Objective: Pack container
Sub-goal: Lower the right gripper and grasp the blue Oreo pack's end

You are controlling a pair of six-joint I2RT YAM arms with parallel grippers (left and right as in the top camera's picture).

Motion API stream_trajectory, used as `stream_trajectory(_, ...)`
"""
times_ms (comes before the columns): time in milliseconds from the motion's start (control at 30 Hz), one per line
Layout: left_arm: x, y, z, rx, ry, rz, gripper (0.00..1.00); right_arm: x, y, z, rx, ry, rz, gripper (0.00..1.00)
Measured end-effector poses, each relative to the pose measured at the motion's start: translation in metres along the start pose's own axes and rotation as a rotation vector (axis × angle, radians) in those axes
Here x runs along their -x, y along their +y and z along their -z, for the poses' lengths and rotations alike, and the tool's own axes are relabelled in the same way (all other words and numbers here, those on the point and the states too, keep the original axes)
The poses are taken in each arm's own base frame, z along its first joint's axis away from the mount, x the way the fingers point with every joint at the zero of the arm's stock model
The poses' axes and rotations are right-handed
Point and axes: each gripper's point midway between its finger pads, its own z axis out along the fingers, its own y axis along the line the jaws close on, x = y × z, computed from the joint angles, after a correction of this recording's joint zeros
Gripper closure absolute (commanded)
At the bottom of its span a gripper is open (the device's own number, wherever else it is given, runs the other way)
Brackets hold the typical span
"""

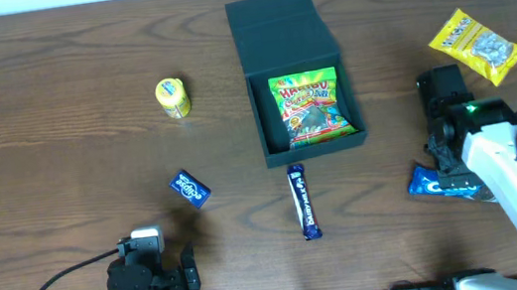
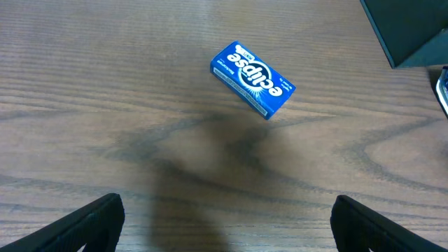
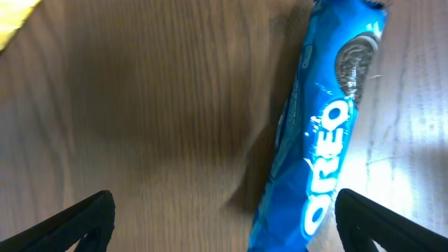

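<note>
The dark teal container (image 1: 310, 143) stands open at the table's middle, its flap lid (image 1: 278, 24) folded back. A Haribo packet (image 1: 310, 107) lies inside it. My right gripper (image 3: 224, 217) is open above a blue Oreo packet (image 3: 325, 140), which lies between its fingers toward the right one; the packet also shows in the overhead view (image 1: 426, 184) at the right. My left gripper (image 2: 227, 220) is open and empty, near the table's front left, with a blue Eclipse gum box (image 2: 253, 78) ahead of it, also in the overhead view (image 1: 190, 188).
A blue candy bar (image 1: 303, 201) lies in front of the container. A small yellow tub (image 1: 172, 97) stands at the left. A yellow snack bag (image 1: 477, 45) lies at the far right. The container's corner (image 2: 413, 31) shows in the left wrist view.
</note>
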Motion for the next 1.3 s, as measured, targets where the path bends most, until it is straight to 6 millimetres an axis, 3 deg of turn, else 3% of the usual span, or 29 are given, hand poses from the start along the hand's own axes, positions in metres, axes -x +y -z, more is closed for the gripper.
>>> stream_trajectory(333, 0.0, 0.0, 0.0, 0.0, 0.0, 0.0, 0.05, 0.01, -0.011, -0.021, -0.059, 0.059, -0.011, 0.01)
stream_trajectory(833, 0.0, 0.0, 0.0, 0.0, 0.0, 0.0, 0.05, -0.01, -0.043, -0.041, -0.13, 0.17, 0.029, 0.01)
stream_trajectory(1300, 0.0, 0.0, 0.0, 0.0, 0.0, 0.0, 0.05, -0.003, -0.064, -0.054, -0.189, 0.173, -0.01, 0.01)
